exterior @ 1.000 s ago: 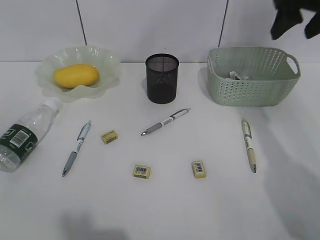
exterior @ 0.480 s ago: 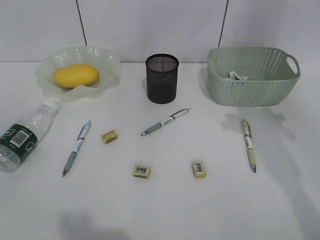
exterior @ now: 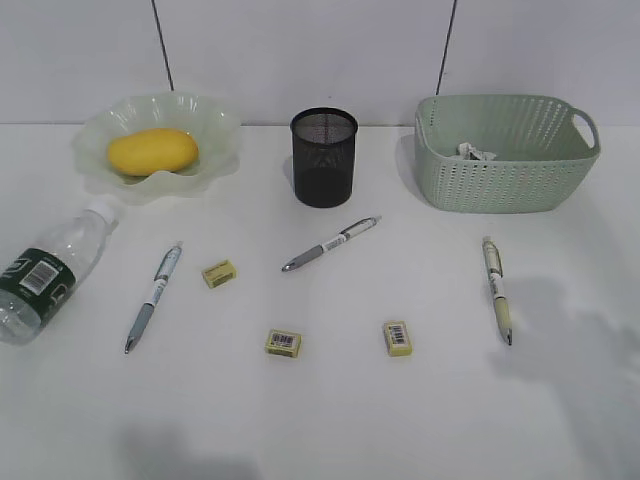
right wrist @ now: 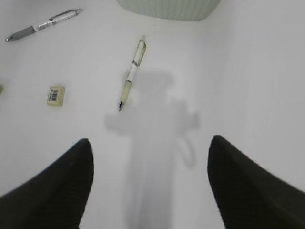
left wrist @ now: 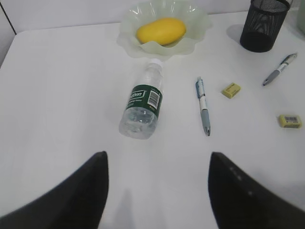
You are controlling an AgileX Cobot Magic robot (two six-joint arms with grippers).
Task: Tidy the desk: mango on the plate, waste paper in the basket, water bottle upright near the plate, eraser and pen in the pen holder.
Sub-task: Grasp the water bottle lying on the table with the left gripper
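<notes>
Your left gripper [left wrist: 157, 191] and right gripper [right wrist: 150, 191] both hang released over the worktop [exterior: 330, 420]. Bottle [exterior: 45, 275] lies flat at nine o'clock; stand it next. Farther, mango [exterior: 152, 151] on plate [exterior: 215, 130], paper [exterior: 475, 152] in basket [exterior: 500, 170].

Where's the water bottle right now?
The water bottle lies on its side at the left edge of the desk in the exterior view, its cap pointing toward the plate holding the mango.
</notes>
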